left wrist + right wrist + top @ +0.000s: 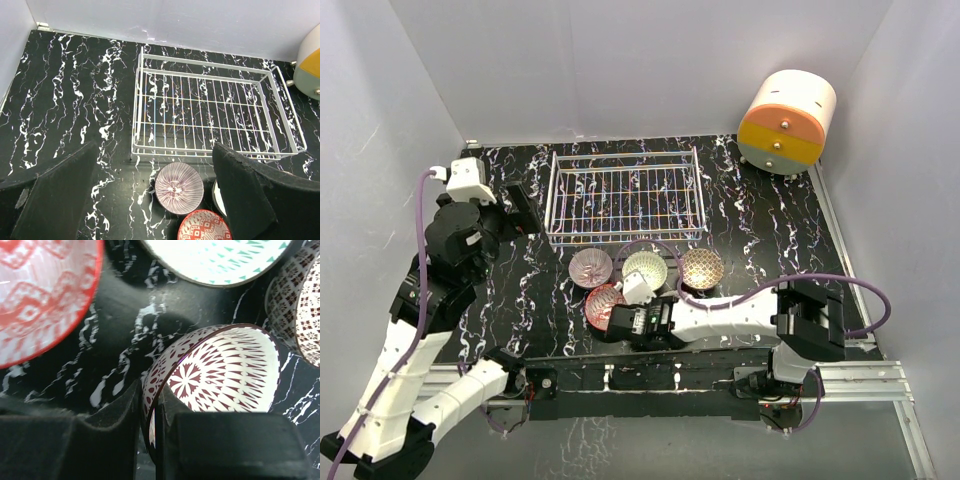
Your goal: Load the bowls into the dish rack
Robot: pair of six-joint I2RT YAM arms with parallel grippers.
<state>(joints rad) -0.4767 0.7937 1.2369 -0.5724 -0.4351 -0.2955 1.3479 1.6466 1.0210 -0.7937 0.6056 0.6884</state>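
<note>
- Nearest, well short of the dish rack (625, 195), the right claw (149, 402) is clamped tight on the rim of one brown-and-white bowl (220, 372). Its fingers (112, 415) sit either side of the wall, a pinch that suits a thin ceramic edge.
- That bowl is tipped on its side with its patterned inside facing the wrist camera. Whether its foot touches the surface (760, 210) I cannot tell.
- Just beside it, about as far from the rack, the red bowl (605, 305) sits upright. It is close enough that a careless sideways swing could clip it.
- A step closer to the rack, three bowls stand in a row, apart from its front wire. The pinkish bowl (591, 266) is toward the rack's left end, the pale green bowl (645, 268) before its middle, and the second brown-and-white bowl (702, 267) toward its right end.
- The rack itself holds no bowl, so I judge the loading barely begun. The next move probably calls for a lift over the pale green bowl and the rack's low front side.
- At the rack's left side the left claw (523, 209) hovers with jaws spread wide, holding nothing — likely kept aside to leave the right arm room.
- Beyond the rack's far right corner stands the orange-and-cream drawer unit (786, 122) — no part of this job.
</note>
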